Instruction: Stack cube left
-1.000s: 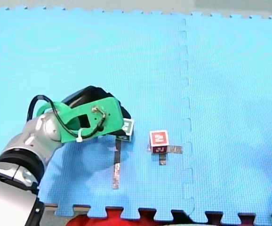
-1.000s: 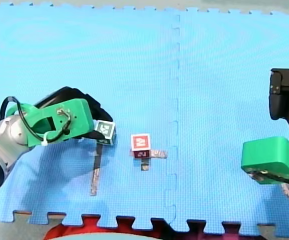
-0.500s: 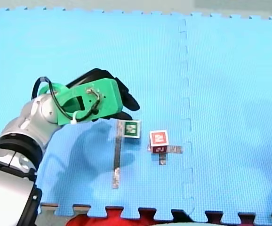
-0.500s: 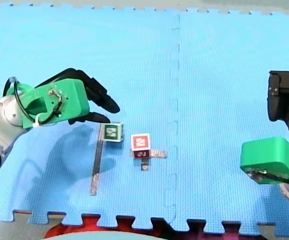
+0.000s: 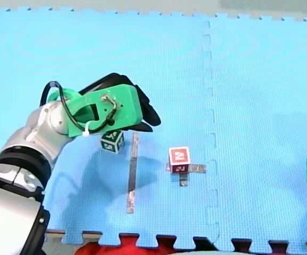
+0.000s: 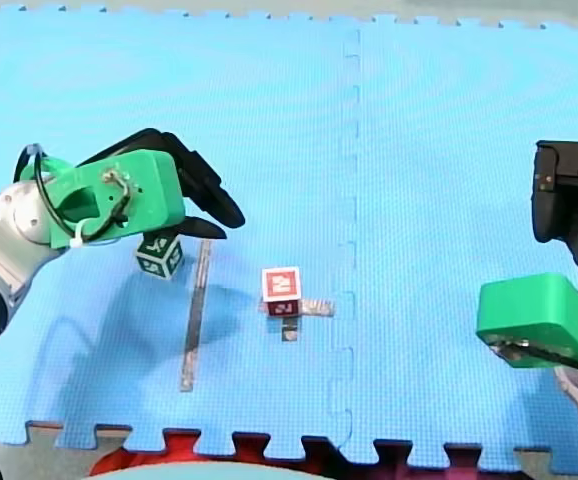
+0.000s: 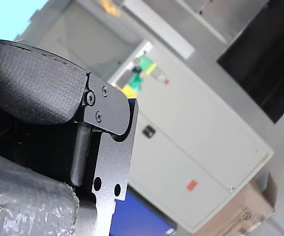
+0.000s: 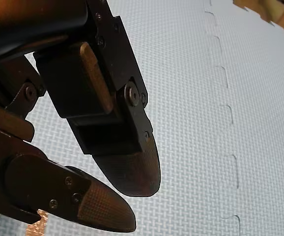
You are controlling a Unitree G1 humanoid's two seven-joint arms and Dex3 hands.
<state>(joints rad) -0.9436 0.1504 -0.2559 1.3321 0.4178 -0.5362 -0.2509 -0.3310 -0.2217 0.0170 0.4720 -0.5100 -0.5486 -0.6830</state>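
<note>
A green cube (image 5: 112,142) with a white marker face sits tilted on the blue mat (image 5: 238,79), left of the long tape strip. The red cube (image 5: 179,158) stands on a taped cross to its right, about a cube-width past the strip. My left hand (image 5: 149,123), behind a green wrist mount (image 5: 108,109), hovers open just above and behind the green cube, holding nothing. At the right edge of the mat my right hand (image 6: 569,200) stays raised and holds nothing. The second wrist view shows black fingers (image 8: 127,162) over the mat.
A silver tape strip (image 5: 131,175) runs toward the mat's near edge between the two cubes. The mat's seam (image 5: 211,106) runs front to back right of the red cube. Red material (image 5: 116,248) shows past the front edge.
The left hand let go of the green cube beside the red one and rose. The green cube then shifted left across the tape strip and now sits tilted. The right hand stayed put.
</note>
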